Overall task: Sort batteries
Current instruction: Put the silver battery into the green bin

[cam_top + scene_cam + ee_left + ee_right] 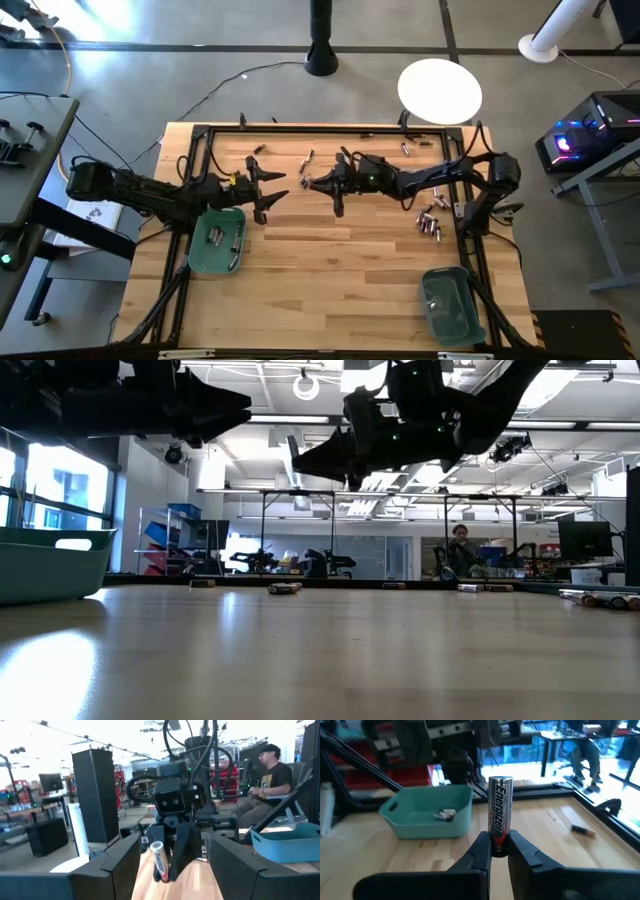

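Right wrist view, nearest first: the right gripper [498,851] has its fingers pinched onto the lower end of a silvery battery [499,816], which stands upright between the tips, printed label facing the camera. Just past it on the wooden table [535,830] sits a teal bin [427,812] with a few batteries lying inside, and a single loose battery [582,830] lies on the wood off to one side. Left wrist view: the left gripper [172,862] has its two dark fingers spread wide with nothing between them; facing it is the right gripper with the silvery cell gripped at its tip. Behind that, a person sits at a desk in the room. High view: left gripper [275,192] is over the table just beyond the far edge of the teal bin [218,241]; right gripper [312,181] is near it, toward table centre, the two tips apart. A second teal bin [451,303] is at the near right corner. A cluster of loose batteries [430,220] lies near the right arm's base, with more scattered batteries [410,147] along the far edge.
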Robot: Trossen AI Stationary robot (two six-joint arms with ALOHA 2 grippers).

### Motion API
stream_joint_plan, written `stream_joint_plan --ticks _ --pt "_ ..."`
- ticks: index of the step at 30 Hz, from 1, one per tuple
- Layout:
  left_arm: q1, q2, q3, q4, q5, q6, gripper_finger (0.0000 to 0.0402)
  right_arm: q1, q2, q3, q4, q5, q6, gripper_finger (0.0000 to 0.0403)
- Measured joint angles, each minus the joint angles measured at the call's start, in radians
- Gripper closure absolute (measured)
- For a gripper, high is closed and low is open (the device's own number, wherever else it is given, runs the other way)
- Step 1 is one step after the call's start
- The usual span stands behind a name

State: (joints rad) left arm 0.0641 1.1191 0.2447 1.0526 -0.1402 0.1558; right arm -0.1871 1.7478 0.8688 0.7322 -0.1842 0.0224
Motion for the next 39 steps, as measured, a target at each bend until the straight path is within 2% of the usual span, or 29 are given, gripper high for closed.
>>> stream_joint_plan --ticks 8,20,26,33,39 --pt "-0.003 0.075 0.028 -0.007 0.000 0.031 0.0206 0.000 0.021 0.000 0.034 0.000 0.018 0.0384" --pt "-0.007 0.202 0.103 0.001 0.000 0.031 0.0207 0.000 0.021 0.000 0.036 0.000 0.012 0.0384" --pt "-0.007 0.223 0.126 0.001 0.027 0.030 0.0207 0.000 0.021 0.000 0.040 0.000 0.012 0.0384" --pt "0.010 0.226 0.127 -0.012 -0.054 -0.021 0.0207 0.015 0.021 0.000 0.060 0.001 -0.027 0.0384" --pt "0.022 0.226 0.127 -0.007 0.004 -0.064 0.0207 0.025 0.021 0.000 0.070 0.001 -0.032 0.0384"
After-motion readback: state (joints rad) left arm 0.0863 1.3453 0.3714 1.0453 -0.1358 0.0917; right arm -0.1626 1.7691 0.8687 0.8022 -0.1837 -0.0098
